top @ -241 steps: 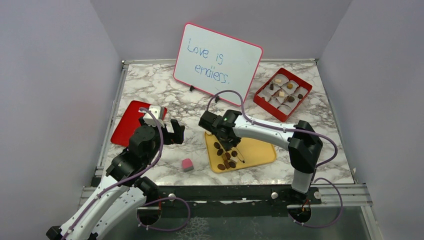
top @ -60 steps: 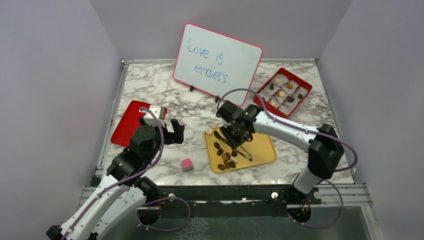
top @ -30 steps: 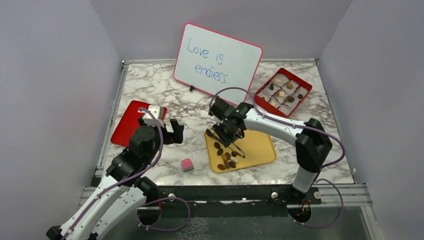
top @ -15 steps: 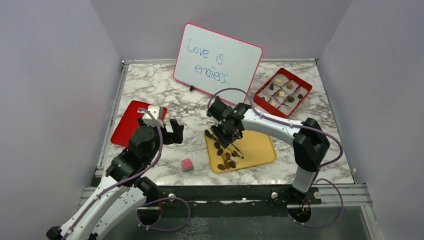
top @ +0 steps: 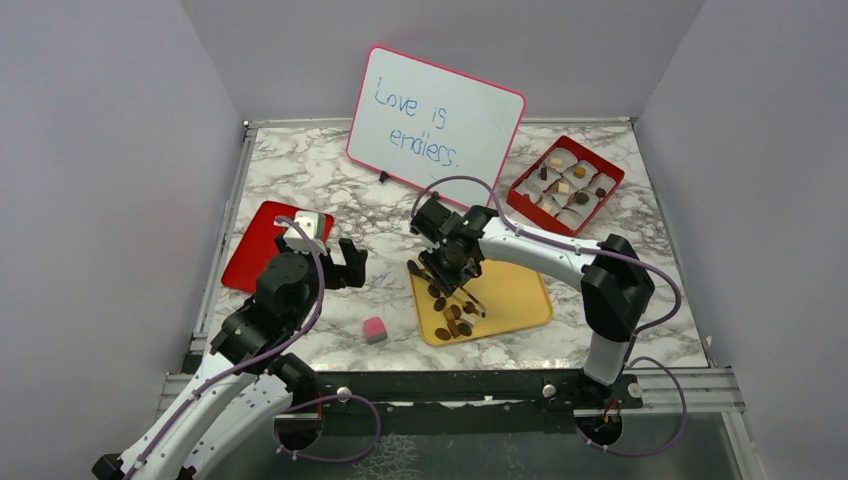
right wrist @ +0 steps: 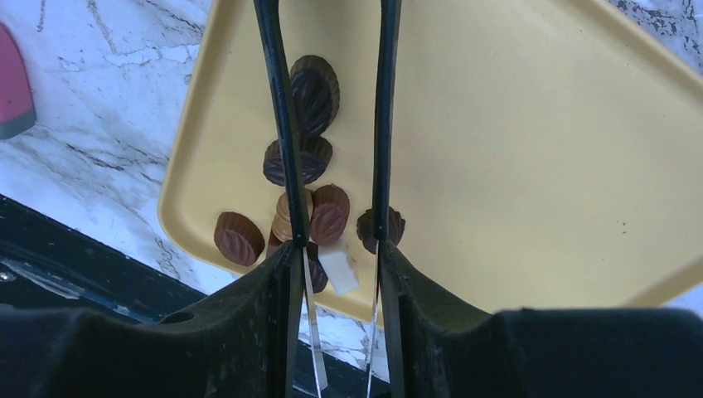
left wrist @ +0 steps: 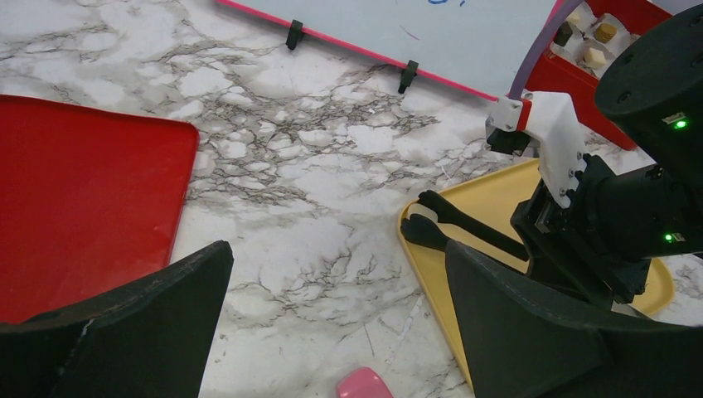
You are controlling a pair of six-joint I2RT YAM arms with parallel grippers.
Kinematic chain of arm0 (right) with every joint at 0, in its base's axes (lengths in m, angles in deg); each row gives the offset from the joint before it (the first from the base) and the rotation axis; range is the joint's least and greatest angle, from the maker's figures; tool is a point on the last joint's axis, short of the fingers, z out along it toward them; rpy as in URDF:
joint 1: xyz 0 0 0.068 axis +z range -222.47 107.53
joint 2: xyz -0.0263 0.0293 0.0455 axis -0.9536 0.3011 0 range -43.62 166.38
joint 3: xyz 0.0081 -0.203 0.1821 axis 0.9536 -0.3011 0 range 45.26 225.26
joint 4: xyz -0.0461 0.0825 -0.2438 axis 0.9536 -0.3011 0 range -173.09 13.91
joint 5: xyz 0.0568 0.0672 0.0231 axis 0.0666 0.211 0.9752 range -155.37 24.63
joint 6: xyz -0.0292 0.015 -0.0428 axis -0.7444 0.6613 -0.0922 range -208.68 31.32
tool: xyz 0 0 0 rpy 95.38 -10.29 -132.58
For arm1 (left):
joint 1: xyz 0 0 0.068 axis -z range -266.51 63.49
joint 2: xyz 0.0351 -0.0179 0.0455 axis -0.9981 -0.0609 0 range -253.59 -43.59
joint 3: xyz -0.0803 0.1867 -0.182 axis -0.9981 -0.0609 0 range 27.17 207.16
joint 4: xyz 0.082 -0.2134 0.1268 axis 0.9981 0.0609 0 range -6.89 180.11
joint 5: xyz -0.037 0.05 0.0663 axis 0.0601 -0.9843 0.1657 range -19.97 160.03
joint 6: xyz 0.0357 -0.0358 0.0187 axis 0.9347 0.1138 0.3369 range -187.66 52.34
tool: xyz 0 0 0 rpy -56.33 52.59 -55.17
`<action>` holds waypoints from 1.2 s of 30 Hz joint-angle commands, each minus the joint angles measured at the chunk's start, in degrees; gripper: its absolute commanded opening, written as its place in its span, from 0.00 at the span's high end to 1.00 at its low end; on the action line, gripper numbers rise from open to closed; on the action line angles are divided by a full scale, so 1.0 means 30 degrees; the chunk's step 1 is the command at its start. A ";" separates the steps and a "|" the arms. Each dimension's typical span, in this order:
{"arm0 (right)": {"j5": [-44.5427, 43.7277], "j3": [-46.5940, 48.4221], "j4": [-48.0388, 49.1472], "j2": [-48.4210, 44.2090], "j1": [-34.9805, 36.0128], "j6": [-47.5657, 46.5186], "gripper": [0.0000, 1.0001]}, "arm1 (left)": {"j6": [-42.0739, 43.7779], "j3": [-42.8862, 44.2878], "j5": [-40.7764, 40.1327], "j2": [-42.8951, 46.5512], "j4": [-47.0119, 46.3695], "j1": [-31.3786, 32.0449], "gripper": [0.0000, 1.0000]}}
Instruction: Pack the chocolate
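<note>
Marble table (top: 320,180) carries a yellow tray (right wrist: 539,166). Right gripper (right wrist: 336,261) is clamped on black tongs (right wrist: 280,124), prongs apart. Chocolate (right wrist: 330,211) lies just beyond its fingertips, between and beside the prongs.

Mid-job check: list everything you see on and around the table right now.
white board with pink frame: one, reads "Love is endless.", propped at back centre.
red compartment box: one, back right, lined with white paper cups.
boxed chocolates: several, brown and cream, in the cups.
flat red tray: one, left side.
yellow plastic tray: one, centre.
loose chocolates: about eight, mostly dark brown, one tan, one white, clustered on the yellow tray's near-left part.
pink-and-white cube: one, left of the yellow tray.
grey-veined marble table: one.
thin black tweezers: one pair, over the loose chocolates.
left tool: open, between the two trays.
right tool: closed on the tweezers.
</note>
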 commanded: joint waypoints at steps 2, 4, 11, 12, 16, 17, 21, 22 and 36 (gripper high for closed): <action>-0.1015 0.0680 -0.0530 0.0588 0.0249 -0.0065 0.59 | 0.0082 -0.0113 -0.0308 0.0213 -0.0493 0.0046 0.01; -0.1150 0.0681 -0.0563 0.0570 0.0302 -0.0049 0.60 | 0.0078 -0.0117 -0.0315 0.0217 -0.0493 0.0042 0.01; -0.1446 0.0740 -0.0730 0.0387 0.0426 0.0005 0.64 | 0.0075 -0.0113 -0.0331 0.0192 -0.0493 0.0046 0.01; -0.1511 0.0725 -0.0777 0.0341 0.0427 0.0050 0.64 | 0.0087 -0.0135 -0.0339 0.0195 -0.0471 0.0046 0.01; -0.1605 0.0505 -0.0802 0.0163 0.0427 0.0152 0.66 | 0.0089 -0.0124 -0.0315 0.0217 -0.0492 0.0039 0.01; -0.1622 0.0418 -0.0789 0.0090 0.0427 0.0171 0.66 | 0.0089 -0.0122 -0.0315 0.0213 -0.0489 0.0045 0.01; -0.1453 0.0066 -0.0660 -0.0227 0.0426 0.0303 0.68 | 0.0089 -0.0126 -0.0286 0.0192 -0.0485 0.0046 0.01; -0.1350 0.0004 -0.0618 -0.0314 0.0427 0.0332 0.69 | 0.0089 -0.0126 -0.0271 0.0203 -0.0492 0.0046 0.01; -0.2335 -0.0366 -0.1035 -0.2135 0.0426 0.1084 0.71 | 0.0076 -0.0149 0.0003 0.0086 -0.0500 0.0045 0.01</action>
